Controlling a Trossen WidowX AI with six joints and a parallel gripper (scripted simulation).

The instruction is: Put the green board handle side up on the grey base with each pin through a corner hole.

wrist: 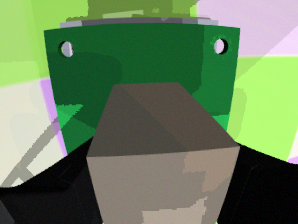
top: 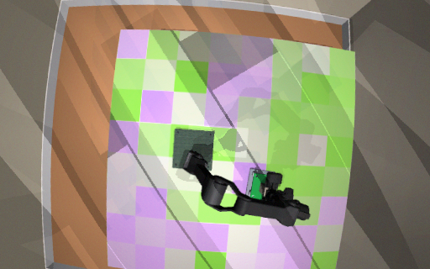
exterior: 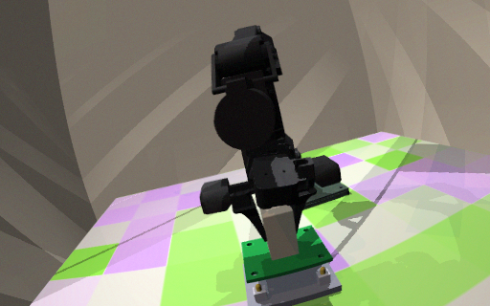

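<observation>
Green, white and purple squares cover the desk [top: 159, 235] [exterior: 201, 249]; the end effector [exterior: 281, 234] pinches the handle [exterior: 282, 236] [wrist: 145, 185]; the board [top: 257, 187] [exterior: 254, 263] [wrist: 145, 60] is up over the base [top: 250, 178] [exterior: 330, 289] [wrist: 140, 22], near two pins showing; lowering, letting go and moving off are left.

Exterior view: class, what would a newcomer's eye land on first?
Probably the bright green board, held above the grey base by its handle. Next, the black arm towering over it, and two gold pins showing below the board's near edge.
</observation>
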